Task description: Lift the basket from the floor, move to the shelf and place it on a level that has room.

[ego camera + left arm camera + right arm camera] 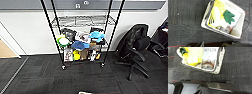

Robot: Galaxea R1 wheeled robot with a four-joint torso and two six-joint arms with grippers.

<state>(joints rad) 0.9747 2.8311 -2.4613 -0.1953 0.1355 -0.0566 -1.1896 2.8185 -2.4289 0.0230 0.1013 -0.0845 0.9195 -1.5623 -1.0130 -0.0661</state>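
On the dark carpet floor (185,25) below my wrists sits the basket (238,31), a yellow plush (218,16) and a booklet (209,58) inside, not yet lifted. My left gripper stands open; I cannot tell how my right one stands. I should take both short ends evenly and raise it level. Ahead, the shelf (82,21) has room on its top tier; an office chair (136,47) is beside it.
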